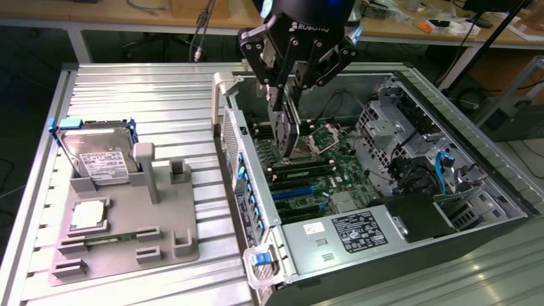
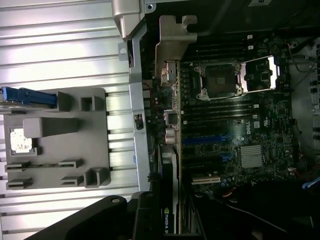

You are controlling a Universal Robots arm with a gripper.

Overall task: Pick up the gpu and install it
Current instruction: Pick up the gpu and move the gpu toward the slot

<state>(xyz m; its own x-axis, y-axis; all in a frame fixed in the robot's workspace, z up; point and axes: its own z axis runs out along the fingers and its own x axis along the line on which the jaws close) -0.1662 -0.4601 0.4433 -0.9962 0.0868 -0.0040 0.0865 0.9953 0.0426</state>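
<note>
My gripper (image 1: 290,94) hangs over the open computer case (image 1: 497,191), shut on the gpu (image 1: 285,131). The gpu is a thin dark card held on edge, hanging down above the motherboard (image 1: 316,173) near the case's rear wall. In the wrist view the gpu (image 2: 171,150) shows edge-on, with its pale metal bracket (image 2: 172,37) at the far end and a green-logo label close to the gripper (image 2: 170,227). Blue expansion slots (image 2: 205,140) lie on the motherboard (image 2: 260,127) just beside the card's edge. The card is above the board, not seated in a slot.
A grey parts holder (image 1: 127,239) on the ribbed metal table (image 1: 144,95) carries a hard drive (image 1: 98,158) and a processor chip (image 1: 89,214). Inside the case are the open processor socket (image 1: 322,137), a drive cage (image 1: 386,121) and the power supply (image 1: 357,231).
</note>
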